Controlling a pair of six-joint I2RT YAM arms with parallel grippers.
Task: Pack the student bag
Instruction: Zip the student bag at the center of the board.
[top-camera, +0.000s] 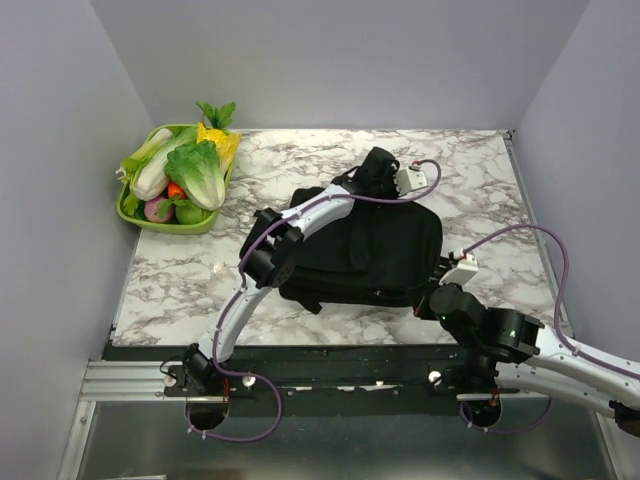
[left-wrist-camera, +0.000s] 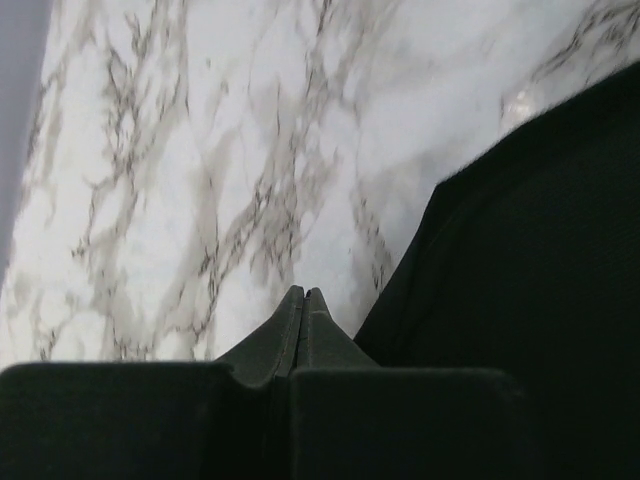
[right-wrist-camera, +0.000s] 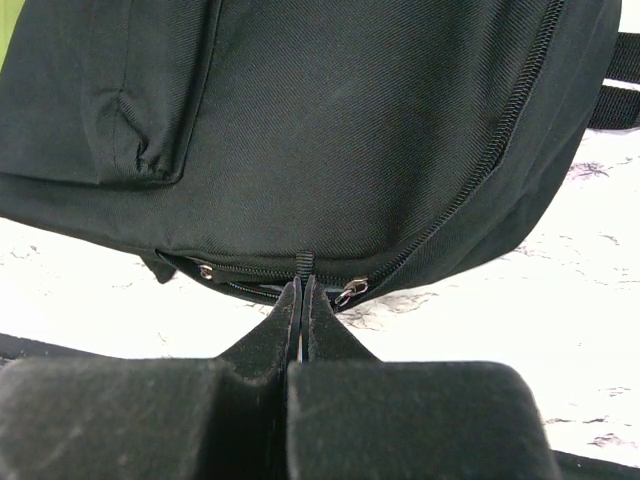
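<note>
The student bag (top-camera: 370, 250), a floppy black backpack, lies flat in the middle of the marble table. My right gripper (right-wrist-camera: 302, 282) is at the bag's near right edge (top-camera: 422, 298), shut on a short black webbing tab (right-wrist-camera: 305, 262) that hangs from the zipper seam. A metal zipper slider (right-wrist-camera: 350, 292) sits just right of the tab and another (right-wrist-camera: 205, 271) to its left. My left gripper (left-wrist-camera: 303, 292) is shut with nothing in it, over bare marble at the bag's far edge (top-camera: 378, 160). In the left wrist view the bag (left-wrist-camera: 540, 250) fills the right side.
A green tray (top-camera: 128, 212) piled with toy vegetables stands at the table's far left corner. Grey walls close in the left, back and right. The bag's front pocket (right-wrist-camera: 150, 90) shows at the upper left of the right wrist view.
</note>
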